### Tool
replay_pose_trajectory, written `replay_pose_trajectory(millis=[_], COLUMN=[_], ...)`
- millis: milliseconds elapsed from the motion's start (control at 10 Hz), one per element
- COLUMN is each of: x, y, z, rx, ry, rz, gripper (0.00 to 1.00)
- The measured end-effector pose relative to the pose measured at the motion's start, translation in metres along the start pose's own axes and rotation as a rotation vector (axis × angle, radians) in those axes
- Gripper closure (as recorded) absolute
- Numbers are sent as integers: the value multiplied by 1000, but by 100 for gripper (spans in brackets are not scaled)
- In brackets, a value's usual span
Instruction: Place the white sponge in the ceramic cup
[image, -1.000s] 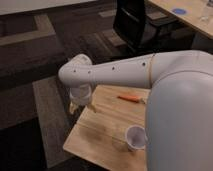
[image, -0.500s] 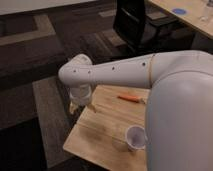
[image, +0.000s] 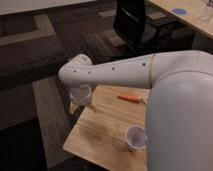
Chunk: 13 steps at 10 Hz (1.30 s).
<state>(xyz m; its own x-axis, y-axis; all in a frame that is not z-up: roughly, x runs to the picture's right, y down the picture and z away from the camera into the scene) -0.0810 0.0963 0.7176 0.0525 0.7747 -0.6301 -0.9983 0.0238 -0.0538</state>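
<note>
The ceramic cup (image: 135, 137) is small, round and pale lavender-white, and stands upright near the front edge of the wooden table (image: 102, 132). My white arm reaches across the view from the right. Its gripper (image: 78, 104) hangs at the table's far left corner, well left of the cup and apart from it. The white sponge does not show as a separate thing; the fingertips show below the wrist, apart and with nothing between them.
A thin orange pen-like stick (image: 131, 98) lies on the table's far side. My arm's large white shell (image: 180, 115) covers the table's right part. A black office chair (image: 137, 25) and a desk (image: 190, 15) stand behind, on dark carpet.
</note>
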Motion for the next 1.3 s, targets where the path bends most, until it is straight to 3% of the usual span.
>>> replay_pose_trajectory(millis=[100, 300, 400, 500, 600, 700, 800, 900, 1300], x=[-3, -15, -17, -21, -21, -18, -13, -3, -1], y=[-12, -65, -76, -109, -121, -159, -173, -207, -214], z=[4, 15, 16, 15, 12, 5, 3, -3, -6], rx=[-4, -22, -25, -27, -26, -4, 6, 28, 34], ry=[-10, -53, -59, -81, -90, -99, -88, -78, -75], rz=[8, 61, 73, 105, 106, 99, 103, 123, 127], gripper=[35, 35, 35, 35, 35, 35, 35, 35, 35])
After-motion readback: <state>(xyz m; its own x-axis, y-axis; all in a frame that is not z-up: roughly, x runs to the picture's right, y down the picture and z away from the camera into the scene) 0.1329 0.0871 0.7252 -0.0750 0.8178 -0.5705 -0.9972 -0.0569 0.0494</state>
